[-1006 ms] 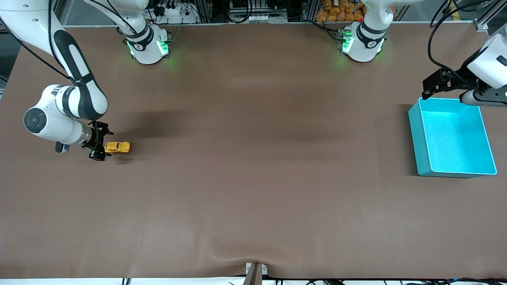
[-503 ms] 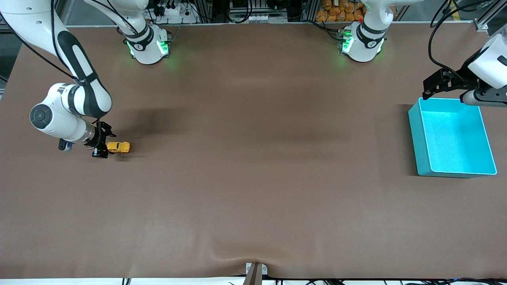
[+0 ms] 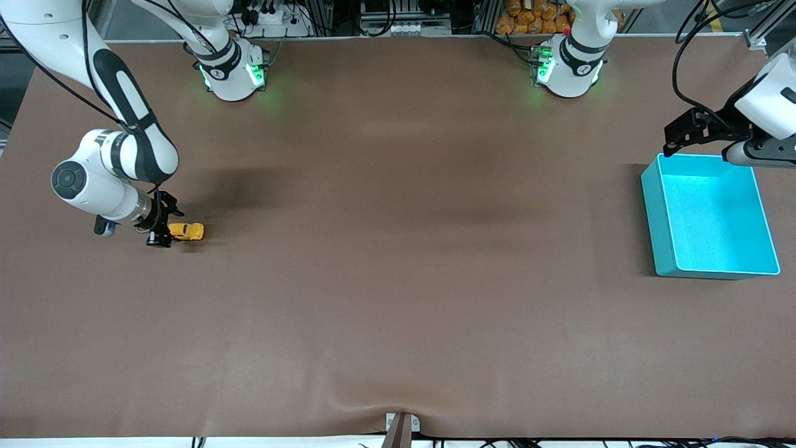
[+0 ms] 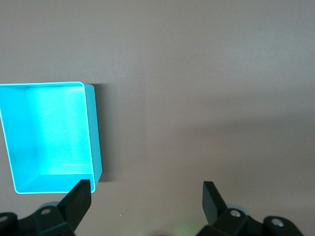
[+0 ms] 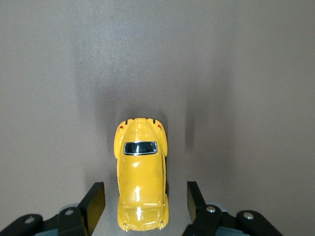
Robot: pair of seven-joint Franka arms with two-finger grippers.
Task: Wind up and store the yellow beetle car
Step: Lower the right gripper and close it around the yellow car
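I've got the right gripper (image 3: pixel 163 231) low at the right arm's end of the brown table (image 3: pixel 398 298) — its black fingers (image 5: pixel 95 201) stand either side of the small glossy yellow beetle car (image 5: pixel 141 173), a gap showing on both sides, so not clamped. The car sits on its wheels on the table. My left gripper (image 3: pixel 675 142) waits spread open above the teal plastic bin (image 3: pixel 652 205).

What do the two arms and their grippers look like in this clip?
Both arms are glossy white with black joint bands and loose black cables; their bases glow green. The right gripper and left gripper are black, with flat two-finger jaws and grey screw mounts.
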